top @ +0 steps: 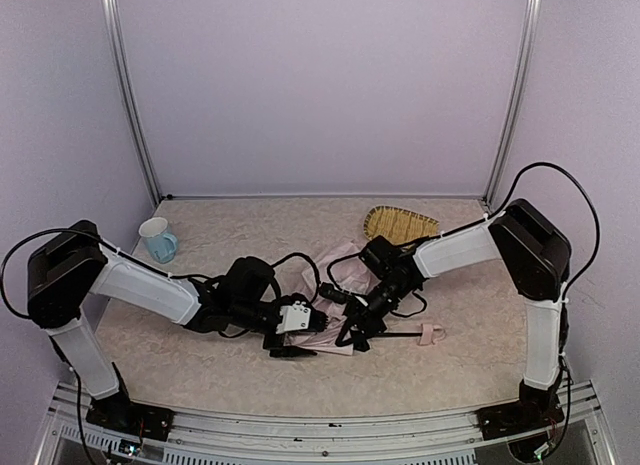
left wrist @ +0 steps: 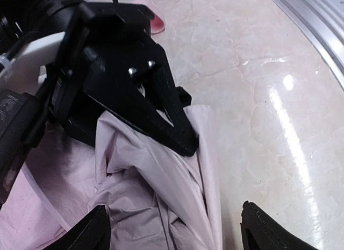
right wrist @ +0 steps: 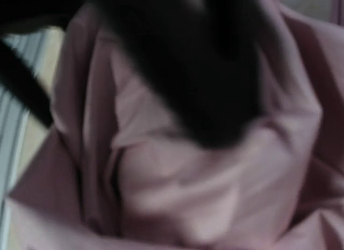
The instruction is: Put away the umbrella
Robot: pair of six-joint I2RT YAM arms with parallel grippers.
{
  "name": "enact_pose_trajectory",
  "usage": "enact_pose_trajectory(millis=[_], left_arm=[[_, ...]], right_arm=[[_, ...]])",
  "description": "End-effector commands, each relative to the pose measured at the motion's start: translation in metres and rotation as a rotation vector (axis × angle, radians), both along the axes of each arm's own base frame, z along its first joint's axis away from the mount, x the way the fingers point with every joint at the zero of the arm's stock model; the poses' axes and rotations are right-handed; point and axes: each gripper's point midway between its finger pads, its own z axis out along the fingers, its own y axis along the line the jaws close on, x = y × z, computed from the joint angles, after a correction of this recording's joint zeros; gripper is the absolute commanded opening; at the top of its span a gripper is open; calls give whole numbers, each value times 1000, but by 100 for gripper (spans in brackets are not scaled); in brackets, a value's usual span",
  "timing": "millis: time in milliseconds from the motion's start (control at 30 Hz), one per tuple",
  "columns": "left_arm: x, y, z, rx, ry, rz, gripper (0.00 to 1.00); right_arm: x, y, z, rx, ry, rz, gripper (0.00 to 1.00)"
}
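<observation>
Top view: umbrella (top: 338, 275) lies folded and crumpled mid-bench (top: 200, 360), pink cloth bunched in a heap, thin dark shaft running right to the small pink handle (top: 432, 334). Both arms reach in to the heap: left hand (top: 298, 335) at its near-left edge, right hand (top: 362, 323) on its right side, by the shaft. Blue mug (top: 158, 239) sits far left, well apart. Woven tray (top: 400, 223) sits at the back, just beyond the cloth. Left wrist view: the left hand's 2 fingers (left wrist: 94, 234) are spread wide and low over the bench, with the edge of the pink cloth lying between them; no grip on anything. The right hand is straight ahead, a black tapered finger pressing down into the cloth folds. Handle shows at the top edge. Right wrist view: badly blurred, pink folds fill the frame with a dark shape over them. The right hand is clamped on the cloth.
</observation>
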Motion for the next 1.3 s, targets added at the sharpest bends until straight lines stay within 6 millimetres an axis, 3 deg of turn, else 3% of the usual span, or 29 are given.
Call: enact_pose_trajectory(millis=[0, 167, 400, 500, 700, 833, 967, 1033, 1267], left_arm=[[10, 4, -20, 100, -46, 28, 82], [17, 4, -31, 135, 50, 95, 73], [7, 8, -63, 261, 398, 121, 38], [1, 11, -67, 280, 469, 120, 28], [-5, 15, -63, 288, 644, 142, 15], [-14, 14, -66, 321, 829, 140, 8], [-21, 14, -71, 363, 970, 151, 6], [-23, 13, -71, 372, 1009, 150, 5], [-22, 15, -74, 400, 1046, 153, 5]], right_arm=[[-36, -14, -4, -30, 210, 56, 22], [-37, -14, 1, -16, 200, 69, 28], [-9, -10, 9, -19, 60, -26, 58], [13, -10, 29, -17, -64, -116, 64], [50, -24, 86, 48, -387, -334, 70], [53, -41, 111, 60, -670, -453, 72], [26, -34, 109, 34, -978, -403, 76], [13, -23, 101, 20, -1018, -349, 79], [21, -16, 43, -202, -1049, -264, 87]])
